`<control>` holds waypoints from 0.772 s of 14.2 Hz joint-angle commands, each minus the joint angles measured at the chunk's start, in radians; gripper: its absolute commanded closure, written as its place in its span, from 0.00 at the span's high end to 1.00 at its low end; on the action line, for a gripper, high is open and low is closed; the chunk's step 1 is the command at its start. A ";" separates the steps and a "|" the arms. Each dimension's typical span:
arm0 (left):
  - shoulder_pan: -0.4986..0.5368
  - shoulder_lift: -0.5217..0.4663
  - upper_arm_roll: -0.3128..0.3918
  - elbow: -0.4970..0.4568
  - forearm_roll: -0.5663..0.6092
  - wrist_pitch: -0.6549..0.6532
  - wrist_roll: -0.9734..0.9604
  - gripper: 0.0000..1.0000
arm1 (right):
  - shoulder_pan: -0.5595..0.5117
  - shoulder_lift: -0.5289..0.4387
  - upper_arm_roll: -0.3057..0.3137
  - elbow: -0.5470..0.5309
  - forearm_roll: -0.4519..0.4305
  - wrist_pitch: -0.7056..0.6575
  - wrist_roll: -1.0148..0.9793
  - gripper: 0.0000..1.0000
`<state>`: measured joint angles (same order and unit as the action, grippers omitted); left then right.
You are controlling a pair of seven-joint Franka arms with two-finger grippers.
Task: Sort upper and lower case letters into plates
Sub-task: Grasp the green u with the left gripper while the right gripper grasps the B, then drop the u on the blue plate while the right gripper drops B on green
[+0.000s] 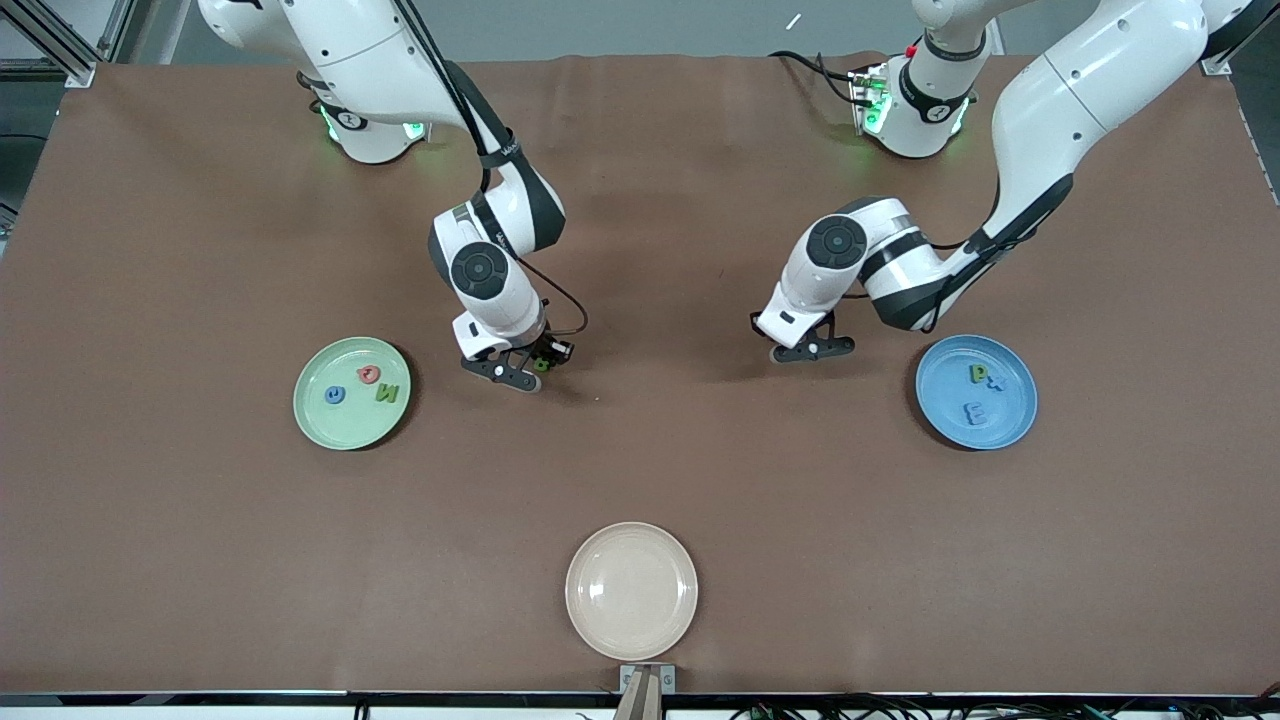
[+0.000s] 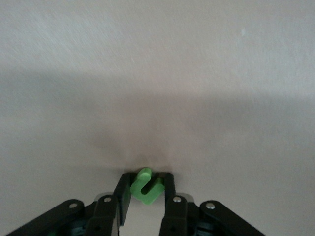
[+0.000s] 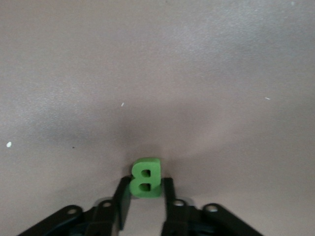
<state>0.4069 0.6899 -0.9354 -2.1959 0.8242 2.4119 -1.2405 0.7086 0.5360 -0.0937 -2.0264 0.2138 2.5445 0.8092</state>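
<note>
Right gripper (image 3: 144,196) pinches green B (image 3: 145,178) above bare table beside mint plate (image 1: 310,420); left gripper (image 2: 146,194) pinches a green letter (image 2: 145,187); you keep pads on flat faces, they're light, stiff, slippery

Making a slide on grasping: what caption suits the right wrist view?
Right gripper pinching a green letter B between its fingertips above the brown table.

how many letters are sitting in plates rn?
6. Three in the mint green plate: blue, pink-red, green. Three in the blue plate: green, two blue. Each gripper holds one more green letter.
</note>
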 commanded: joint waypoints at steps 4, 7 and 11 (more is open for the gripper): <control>0.194 -0.096 -0.086 0.016 -0.004 -0.030 0.182 0.06 | -0.007 0.007 -0.009 -0.006 0.016 0.011 0.002 0.03; 0.372 -0.096 -0.132 0.016 -0.002 -0.030 0.352 0.06 | -0.038 -0.010 -0.009 0.008 0.013 -0.016 -0.011 0.01; 0.501 -0.076 -0.123 0.025 0.006 -0.030 0.563 0.06 | -0.118 -0.062 -0.018 0.048 0.007 -0.159 -0.128 0.00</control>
<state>0.8612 0.6065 -1.0464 -2.1681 0.8250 2.3895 -0.7583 0.6468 0.5257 -0.1170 -1.9801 0.2140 2.4521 0.7593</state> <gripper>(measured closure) 0.687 0.722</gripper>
